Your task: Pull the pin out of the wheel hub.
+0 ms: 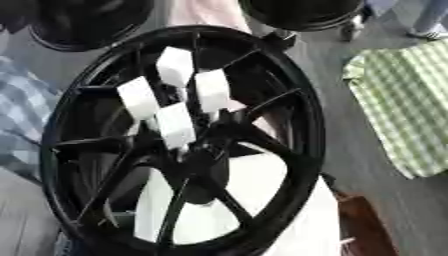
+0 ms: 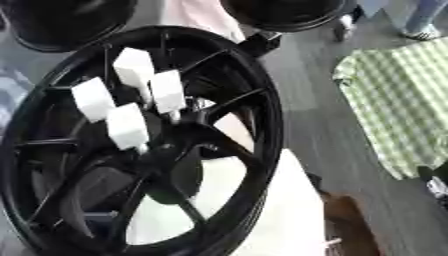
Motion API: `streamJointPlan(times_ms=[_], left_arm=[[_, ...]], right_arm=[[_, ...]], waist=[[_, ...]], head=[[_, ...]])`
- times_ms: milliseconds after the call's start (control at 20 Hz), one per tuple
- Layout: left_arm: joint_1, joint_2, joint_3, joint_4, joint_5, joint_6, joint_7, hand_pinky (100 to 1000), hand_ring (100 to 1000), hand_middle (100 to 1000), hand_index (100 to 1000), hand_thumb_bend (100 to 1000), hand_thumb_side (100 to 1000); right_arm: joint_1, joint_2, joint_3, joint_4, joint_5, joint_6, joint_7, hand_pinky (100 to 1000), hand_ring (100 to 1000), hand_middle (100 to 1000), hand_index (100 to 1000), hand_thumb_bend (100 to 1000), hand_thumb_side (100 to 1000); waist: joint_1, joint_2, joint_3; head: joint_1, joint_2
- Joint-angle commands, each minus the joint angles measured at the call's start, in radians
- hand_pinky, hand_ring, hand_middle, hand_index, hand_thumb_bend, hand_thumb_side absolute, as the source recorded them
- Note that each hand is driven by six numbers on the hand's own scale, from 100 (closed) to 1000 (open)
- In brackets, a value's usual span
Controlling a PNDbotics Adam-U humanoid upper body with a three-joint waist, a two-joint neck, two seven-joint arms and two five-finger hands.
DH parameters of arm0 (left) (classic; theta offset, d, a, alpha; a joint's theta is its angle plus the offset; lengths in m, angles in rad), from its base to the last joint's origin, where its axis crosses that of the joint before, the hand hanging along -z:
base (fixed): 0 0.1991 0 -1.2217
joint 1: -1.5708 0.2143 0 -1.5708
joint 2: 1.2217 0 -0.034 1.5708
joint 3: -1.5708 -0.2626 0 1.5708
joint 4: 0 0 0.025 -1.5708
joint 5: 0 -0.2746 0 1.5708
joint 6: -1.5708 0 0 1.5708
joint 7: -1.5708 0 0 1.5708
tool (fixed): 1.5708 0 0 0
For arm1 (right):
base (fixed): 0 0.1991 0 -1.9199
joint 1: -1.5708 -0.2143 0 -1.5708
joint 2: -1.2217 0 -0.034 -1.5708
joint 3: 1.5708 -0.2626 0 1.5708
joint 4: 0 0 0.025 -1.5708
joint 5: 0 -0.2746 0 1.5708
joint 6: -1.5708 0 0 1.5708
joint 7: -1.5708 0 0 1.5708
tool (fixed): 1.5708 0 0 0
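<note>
White counter [image 1: 297,220] under black wheel [image 1: 297,165]; wheel stands tilted on it, covering most of it. Grey floor [image 1: 350,150] to right. Green-checked cloth [image 1: 407,100] lies over something at right edge. Brown thing [image 1: 367,225] beside counter, low right.

— Any lettering, brand or number legible on the black wheel hub [image 1: 179,145]?

— None. Its rim and spokes show bare black, with no marking that can be read.

— And the four white blocks [image 1: 175,66] standing at its centre?

— Plain white faces, no print visible on any of them.

— The green checked cloth [image 1: 409,107] at the right edge?

— Only its check pattern; no label or sign can be read there.

— Anything written on the white surface [image 1: 262,175] showing through the spokes?

— Nothing readable.
</note>
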Motion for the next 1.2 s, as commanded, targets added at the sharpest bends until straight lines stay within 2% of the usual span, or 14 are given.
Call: streamJointPlan(times_ms=[50, 250, 550, 650, 700, 750, 800, 950, 1050, 1150, 1200], left_arm=[[-0.060, -0.027, -0.036, 0.032, -0.004, 0.067, -0.033, 814, 760, 703, 883, 100, 829], [-0.110, -0.062, -0.074, 0.066, -0.073, 0.124, -0.017, 839, 776, 714, 888, 100, 765], [-0.145, -0.094, -0.116, 0.094, -0.175, 0.154, -0.006, 864, 793, 724, 888, 100, 678], [-0.163, -0.110, -0.139, 0.113, -0.216, 0.163, -0.017, 869, 792, 718, 885, 189, 644], [-0.172, -0.118, -0.151, 0.123, -0.236, 0.166, -0.023, 872, 792, 715, 883, 267, 606], [-0.181, -0.126, -0.164, 0.134, -0.256, 0.167, -0.030, 882, 800, 720, 884, 302, 552], [-0.188, -0.132, -0.176, 0.144, -0.276, 0.165, -0.040, 900, 814, 729, 888, 334, 456], [-0.203, -0.146, -0.198, 0.173, -0.324, 0.156, -0.061, 917, 825, 738, 899, 365, 297], [-0.208, -0.151, -0.205, 0.187, -0.340, 0.151, -0.068, 924, 831, 742, 907, 393, 152], [-0.212, -0.156, -0.212, 0.196, -0.351, 0.148, -0.075, 929, 838, 747, 912, 417, 141], [-0.214, -0.157, -0.215, 0.201, -0.356, 0.147, -0.076, 929, 838, 748, 912, 422, 166]], right_arm=[[0.003, -0.026, -0.006, -0.013, 0.001, 0.001, 0.000, 676, 725, 634, 808, 677, 232], [0.005, -0.027, -0.005, -0.009, -0.001, 0.000, -0.001, 675, 725, 634, 808, 678, 232], [0.007, -0.028, -0.003, -0.007, -0.002, 0.001, 0.000, 674, 724, 633, 808, 678, 232], [0.007, -0.029, -0.002, -0.006, -0.002, 0.001, 0.000, 674, 724, 633, 808, 678, 232], [0.007, -0.029, -0.002, -0.006, -0.002, 0.001, 0.001, 674, 724, 633, 808, 678, 232], [0.007, -0.029, -0.001, -0.005, -0.001, 0.001, 0.001, 674, 724, 632, 808, 678, 232], [0.008, -0.030, -0.001, -0.005, -0.001, 0.001, 0.001, 673, 724, 632, 808, 678, 233], [0.008, -0.030, -0.001, -0.005, -0.001, 0.001, 0.001, 673, 723, 632, 808, 678, 233], [0.008, -0.030, 0.000, -0.004, -0.001, 0.002, 0.001, 673, 723, 631, 808, 678, 233], [0.007, -0.031, 0.001, -0.004, 0.000, 0.003, 0.001, 673, 722, 631, 808, 678, 234], [0.007, -0.031, 0.001, -0.004, 0.000, 0.003, 0.001, 673, 722, 631, 808, 678, 234]], waist=[[-0.008, -0.023, 0.003], [-0.011, -0.028, 0.008], [-0.012, -0.032, 0.010], [-0.013, -0.033, 0.010], [-0.013, -0.033, 0.011], [-0.014, -0.034, 0.011], [-0.014, -0.034, 0.011], [-0.013, -0.035, 0.011], [-0.012, -0.036, 0.011], [-0.011, -0.037, 0.011], [-0.010, -0.037, 0.011]], head=[[0.003, 0.002], [0.001, 0.001], [-0.004, 0.002], [-0.006, 0.004], [-0.007, 0.004], [-0.009, 0.005], [-0.010, 0.005], [-0.013, 0.006], [-0.015, 0.006], [-0.016, 0.006], [-0.017, 0.007]])
